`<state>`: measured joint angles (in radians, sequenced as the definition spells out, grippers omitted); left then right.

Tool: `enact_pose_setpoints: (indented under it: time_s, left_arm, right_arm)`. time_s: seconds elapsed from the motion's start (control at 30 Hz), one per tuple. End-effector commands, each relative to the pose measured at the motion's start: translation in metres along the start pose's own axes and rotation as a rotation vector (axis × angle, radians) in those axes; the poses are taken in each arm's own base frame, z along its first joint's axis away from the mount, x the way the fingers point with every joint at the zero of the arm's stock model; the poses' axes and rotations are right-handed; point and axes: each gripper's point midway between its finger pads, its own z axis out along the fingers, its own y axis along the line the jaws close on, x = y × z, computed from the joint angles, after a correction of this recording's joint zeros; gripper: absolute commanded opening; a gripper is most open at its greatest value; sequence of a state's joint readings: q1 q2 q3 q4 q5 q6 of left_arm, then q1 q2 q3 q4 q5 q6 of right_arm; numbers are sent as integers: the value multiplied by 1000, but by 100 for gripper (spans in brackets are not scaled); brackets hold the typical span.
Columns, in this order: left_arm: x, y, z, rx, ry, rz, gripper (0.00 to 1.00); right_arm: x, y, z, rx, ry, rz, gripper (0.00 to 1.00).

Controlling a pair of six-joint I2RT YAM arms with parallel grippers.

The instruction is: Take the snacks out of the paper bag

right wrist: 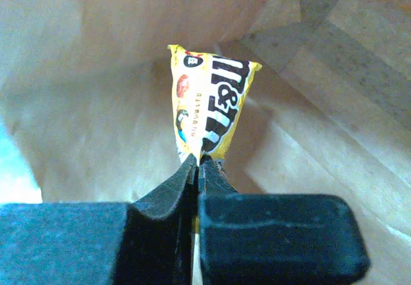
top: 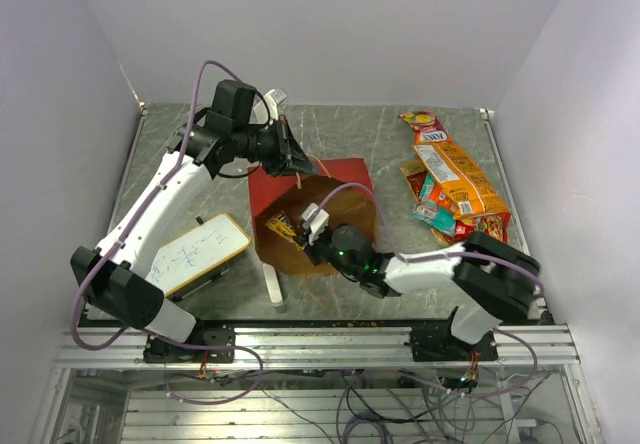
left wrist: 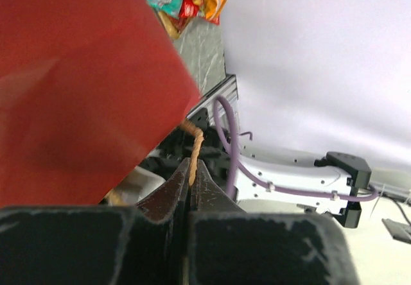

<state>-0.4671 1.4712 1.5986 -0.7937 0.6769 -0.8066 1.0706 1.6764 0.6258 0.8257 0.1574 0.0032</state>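
A red paper bag sits mid-counter, its brown inside open toward the near side, with the left gripper clamped on a twisted tan handle at the far rim. Inside, the right gripper has its jaws pinched shut on one corner of a yellow packet, which looks light, crinkly and slippery, so the sealed edge seems the safest hold. Soft bag walls crowd the packet, while open counter lies to the right, beside the pile of snacks.
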Motion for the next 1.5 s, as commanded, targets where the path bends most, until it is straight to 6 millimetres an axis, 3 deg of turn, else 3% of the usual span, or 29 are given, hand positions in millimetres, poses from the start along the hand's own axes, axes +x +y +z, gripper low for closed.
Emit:
enact_pose_setpoints:
  time_s: [0.0, 0.13, 0.33, 0.47, 0.6, 0.8, 0.83, 0.97, 1.13, 1.27, 1.37, 1.47]
  left_arm:
    - [-36, -23, 4, 96, -98, -5, 7]
    - [-55, -51, 8, 232, -147, -35, 7]
    - [-57, -84, 17, 392, -157, -121, 7]
    - [-55, -111, 29, 488, -139, -160, 7]
    - [-73, -116, 26, 518, -152, -170, 7]
    - [-137, -49, -2, 363, -307, -130, 7]
    - [-141, -26, -1, 289, -301, -155, 7]
    - [-142, 32, -6, 155, -284, -210, 7]
    - [-135, 59, -15, 96, -290, -236, 7]
    - [-125, 72, -18, 27, -280, -234, 7]
    - [-120, 86, -22, -41, -277, -242, 9]
    - [-119, 85, -29, -46, -287, -227, 23]
  right_arm:
    - [17, -3, -44, -19, 144, -52, 0]
    - [-18, -22, -78, 27, 141, -122, 0]
    - [-82, -47, -126, 103, 78, -170, 0]
    - [-123, -56, -149, 121, -16, -211, 0]
    - [-162, -67, -164, 157, -88, -292, 0]
    - [-224, -88, -171, 279, -182, -301, 0]
    - [-234, -91, -172, 299, -200, -284, 0]
    - [-272, -104, -183, 384, -291, -195, 0]
    - [-296, -136, -196, 582, -330, -134, 0]
    - [-299, -169, -185, 671, -262, -157, 0]
    - [-294, -219, -173, 724, -185, -89, 0]
    - [-284, -277, -172, 815, -111, 13, 0]
